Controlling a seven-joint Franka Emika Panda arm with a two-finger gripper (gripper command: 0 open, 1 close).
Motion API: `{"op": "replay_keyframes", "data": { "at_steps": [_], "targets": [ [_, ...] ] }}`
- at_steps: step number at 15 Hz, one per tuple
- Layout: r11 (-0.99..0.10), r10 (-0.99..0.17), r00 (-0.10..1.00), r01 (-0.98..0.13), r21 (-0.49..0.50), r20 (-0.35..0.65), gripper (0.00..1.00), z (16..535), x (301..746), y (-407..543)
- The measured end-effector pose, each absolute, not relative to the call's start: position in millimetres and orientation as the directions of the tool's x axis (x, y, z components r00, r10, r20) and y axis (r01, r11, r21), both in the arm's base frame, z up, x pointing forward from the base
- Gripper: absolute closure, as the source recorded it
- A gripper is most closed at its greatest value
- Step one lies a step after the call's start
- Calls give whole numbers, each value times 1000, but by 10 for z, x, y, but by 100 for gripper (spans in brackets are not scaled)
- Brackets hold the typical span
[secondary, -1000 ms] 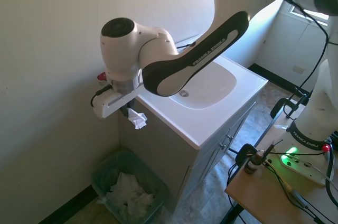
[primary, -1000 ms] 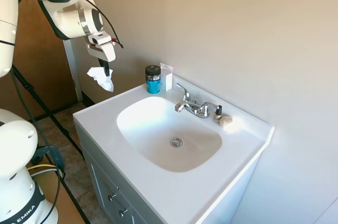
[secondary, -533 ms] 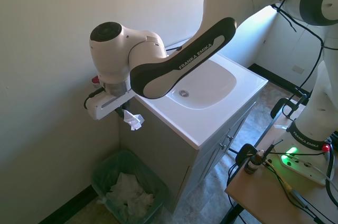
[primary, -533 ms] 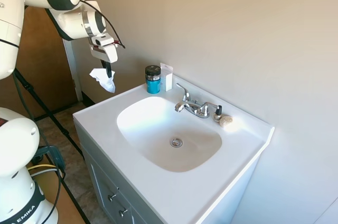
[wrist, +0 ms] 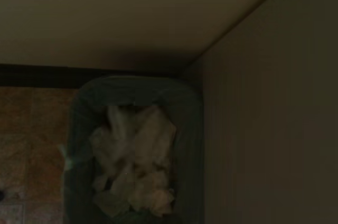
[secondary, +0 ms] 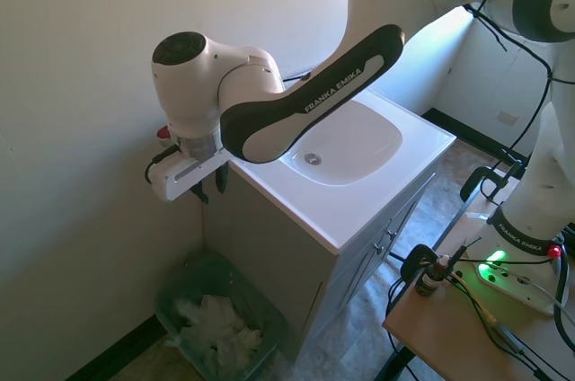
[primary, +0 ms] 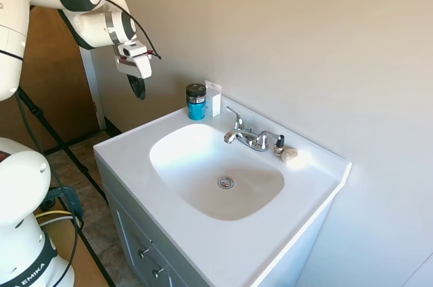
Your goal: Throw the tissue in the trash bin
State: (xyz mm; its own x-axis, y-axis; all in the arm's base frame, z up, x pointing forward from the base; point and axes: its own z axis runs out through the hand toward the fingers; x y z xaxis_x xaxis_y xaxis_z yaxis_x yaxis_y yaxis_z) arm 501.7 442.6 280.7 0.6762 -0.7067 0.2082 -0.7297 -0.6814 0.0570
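The pincer (secondary: 207,187) hangs in the air beside the sink cabinet, right over the trash bin (secondary: 220,320). Its two dark fingers (secondary: 220,179) point down with a gap between them, and nothing is in them — it is open and bare. In the first outside view the pincer (primary: 139,88) is also bare, up by the wall and off to the side of the white worktop (primary: 128,151).

Down on the floor, the trash bin stands in the corner, touching or just beside the cabinet's side. It is full of crumpled white paper (secondary: 216,327). In the wrist view the same bin (wrist: 187,102) sits straight below, with the heap of white paper (wrist: 134,160) in it. The tissue is not in the pincer and not in the air, so my guess is that it now lies in that heap. I cannot tell which white lump it is.

So the job looks done, or very nearly — the tissue seems to be in the bin. All that may be left is for the arm to lift away.

Further off, on the worktop by the wall, stand a blue jar (primary: 196,102) with a dark lid and a small white card (primary: 214,98) just beside it. The tap (primary: 247,135) is behind the sink bowl.
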Motion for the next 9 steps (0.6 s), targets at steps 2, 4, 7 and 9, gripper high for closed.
{"op": "replay_keyframes", "data": {
  "at_steps": [2,4,7,9],
  "targets": [
    [-680,-706,672,-731,48,225,0,3068,4977,4409],
    [-675,-709,661,-737,36,244,0,3347,4927,4338],
    [-647,-729,627,-762,21,273,0,3657,4841,4079],
    [-617,-752,593,-787,11,287,0,3808,4806,3822]
  ]
}}
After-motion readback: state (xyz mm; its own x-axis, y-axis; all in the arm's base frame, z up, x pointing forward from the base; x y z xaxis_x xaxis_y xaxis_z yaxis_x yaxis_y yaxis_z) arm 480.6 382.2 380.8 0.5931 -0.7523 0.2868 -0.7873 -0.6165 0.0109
